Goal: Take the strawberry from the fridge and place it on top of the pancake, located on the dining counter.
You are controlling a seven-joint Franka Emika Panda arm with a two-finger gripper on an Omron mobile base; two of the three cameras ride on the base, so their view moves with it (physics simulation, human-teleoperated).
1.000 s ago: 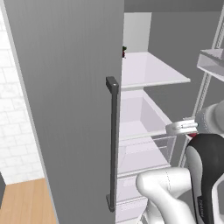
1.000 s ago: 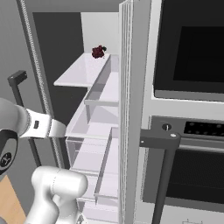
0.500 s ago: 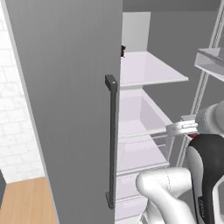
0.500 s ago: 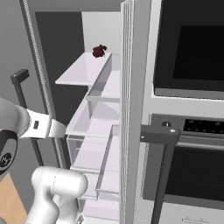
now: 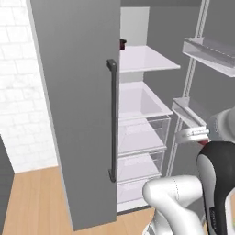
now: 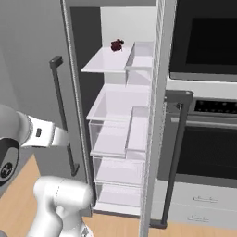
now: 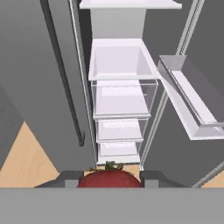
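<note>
Now hand (image 7: 111,183) gripping strawberry (image 7: 111,178), fridge (image 7: 118,61) farther

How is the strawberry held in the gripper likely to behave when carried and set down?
The strawberry looks soft, so the shut gripper could bruise it. Its rounded shape suggests it may roll once released. Being small, it is probably light.

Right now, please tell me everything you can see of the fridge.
The fridge is tall, grey and matte, and only the right door stands open. Each door carries a long dark bar handle. Inside are white shelves and clear drawers; the right door has white bins. A small dark red item lies on the top shelf. It stands on wood floor beside a black-fronted oven.
</note>
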